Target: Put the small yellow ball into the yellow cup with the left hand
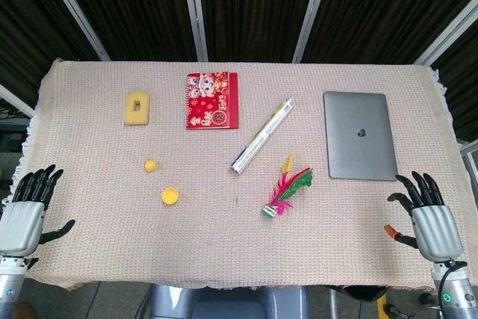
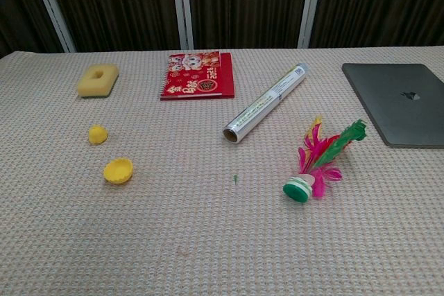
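While the left hand (image 1: pixel 22 211) is hanging at the table's near left edge with fingers spread and nothing in them, the task is looking unstarted — grasp, carry and drop all remaining. The small yellow ball (image 1: pixel 151 165) is lying on the cloth near the yellow cup (image 1: pixel 170 196), apart from it and just beyond. The cup is sitting open-mouthed and appears to be holding nothing. Far right, the right hand (image 1: pixel 426 211) is waiting — fingers apart, empty.
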### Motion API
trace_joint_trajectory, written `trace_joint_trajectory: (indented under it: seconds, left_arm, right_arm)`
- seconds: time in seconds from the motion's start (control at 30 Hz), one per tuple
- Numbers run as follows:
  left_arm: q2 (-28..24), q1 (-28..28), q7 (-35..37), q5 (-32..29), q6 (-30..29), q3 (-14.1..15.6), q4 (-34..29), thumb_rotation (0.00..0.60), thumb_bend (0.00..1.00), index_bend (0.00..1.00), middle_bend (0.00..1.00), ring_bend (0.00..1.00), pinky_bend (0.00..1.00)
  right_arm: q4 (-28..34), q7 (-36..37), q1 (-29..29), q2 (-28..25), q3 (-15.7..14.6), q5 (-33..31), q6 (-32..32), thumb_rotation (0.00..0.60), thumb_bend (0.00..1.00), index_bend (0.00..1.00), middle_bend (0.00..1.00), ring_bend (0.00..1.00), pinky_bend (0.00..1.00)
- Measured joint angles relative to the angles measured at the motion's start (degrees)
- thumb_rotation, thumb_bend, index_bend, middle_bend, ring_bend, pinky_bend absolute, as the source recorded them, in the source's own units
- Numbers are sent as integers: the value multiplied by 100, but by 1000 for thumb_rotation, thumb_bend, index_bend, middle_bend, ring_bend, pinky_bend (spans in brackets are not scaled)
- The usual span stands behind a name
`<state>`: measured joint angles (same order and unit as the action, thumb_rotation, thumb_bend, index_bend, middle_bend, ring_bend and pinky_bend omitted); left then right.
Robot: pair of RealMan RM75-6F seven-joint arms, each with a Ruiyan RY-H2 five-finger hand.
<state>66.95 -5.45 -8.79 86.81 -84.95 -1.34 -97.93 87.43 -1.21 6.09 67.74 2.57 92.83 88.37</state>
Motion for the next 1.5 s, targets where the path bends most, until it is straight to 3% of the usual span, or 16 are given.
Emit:
trace_joint_trajectory:
  seconds: [0.43, 0.67, 1.03, 1.5]
  left_arm:
    - [78, -153, -73, -83, 130, -146, 129, 600, 172, 52, 0, 0, 24]
    - [145, -466, -194, -415, 630, -344, 479, 600, 175, 64, 0, 0, 26]
    - [355, -1049, -231, -756, 1479, -512, 1009, 600, 251, 202, 0, 0, 17]
    - [1220, -1785, -697, -1974, 2536, -873, 1762, 600, 276, 246, 0, 0, 13]
  right_arm:
    - [6, -50, 19, 0, -9, -4, -55, 600, 0, 393, 141, 17, 0]
    - [11, -26, 30, -16, -55, 30, -103, 600, 0, 393, 141, 17, 0]
    - [94, 114, -9, -51, -84, 41, -60, 600, 0, 393, 141, 17, 0]
    - [154, 532, -69, -121, -154, 75, -13, 600, 0, 394, 140, 17, 0]
